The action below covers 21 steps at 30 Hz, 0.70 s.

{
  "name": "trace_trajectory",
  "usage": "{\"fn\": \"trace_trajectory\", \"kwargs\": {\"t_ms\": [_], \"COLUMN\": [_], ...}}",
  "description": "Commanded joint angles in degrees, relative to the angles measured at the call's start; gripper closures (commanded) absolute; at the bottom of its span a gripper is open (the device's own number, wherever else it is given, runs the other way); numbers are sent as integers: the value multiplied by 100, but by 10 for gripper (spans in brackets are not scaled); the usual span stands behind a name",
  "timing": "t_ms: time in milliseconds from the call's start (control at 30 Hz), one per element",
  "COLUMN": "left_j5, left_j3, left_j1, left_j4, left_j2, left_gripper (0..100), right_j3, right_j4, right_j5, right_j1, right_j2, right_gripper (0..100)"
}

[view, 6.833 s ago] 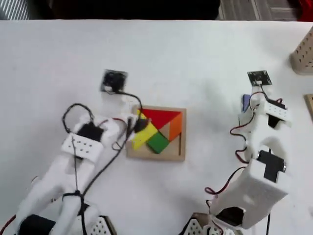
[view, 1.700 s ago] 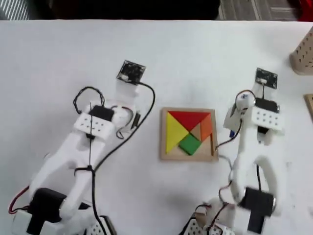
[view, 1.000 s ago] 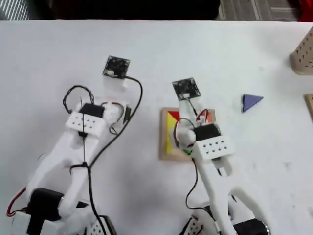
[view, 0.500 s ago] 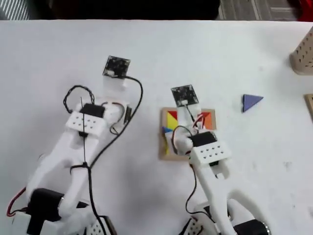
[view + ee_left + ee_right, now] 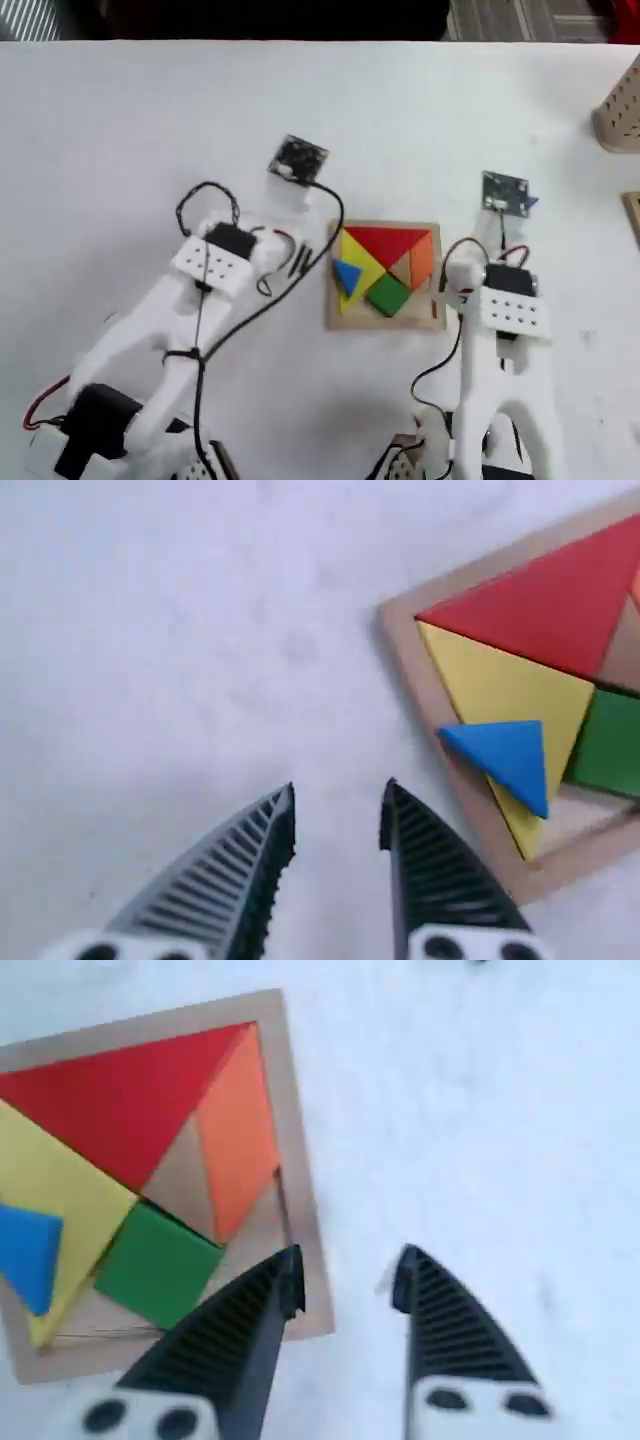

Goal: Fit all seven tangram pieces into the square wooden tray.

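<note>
The square wooden tray lies mid-table, only partly filled. The red triangle is at its 12 o'clock side, the yellow triangle at 9, the green square near 6 and the orange piece at 3. The blue triangle rests on top of the yellow one, not in a slot, so it probably needs reseating. The left gripper sits at the tray's 9 o'clock, just beside the rim, with its fingers moderately apart and empty. This puts it well placed to nudge that piece. The right gripper, likewise parted and empty, sits at 3 o'clock by the rim. The left wrist view shows the blue-over-yellow overlap plainly. The right wrist view shows bare wood between red, orange and green, and the high view shows the arms flanking the tray.
</note>
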Motion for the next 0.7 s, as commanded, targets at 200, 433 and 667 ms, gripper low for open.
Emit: {"fn": "trace_trajectory", "kwargs": {"t_ms": [200,433,667], "left_j5": [-765,-1688,-3701], "left_j3": [387,440,273], "left_j1": [927,1402,1376], "left_j4": [-879,-1178,-1178], "left_j2": [-268,-224,48], "left_gripper": [748,748,750], "right_j3": [308,413,413], "right_j4": [4,-189,-189], "right_j5": [765,765,765], "right_j1": [769,769,769], "right_j2": [-145,-136,-136], "right_gripper": [952,950,950]}}
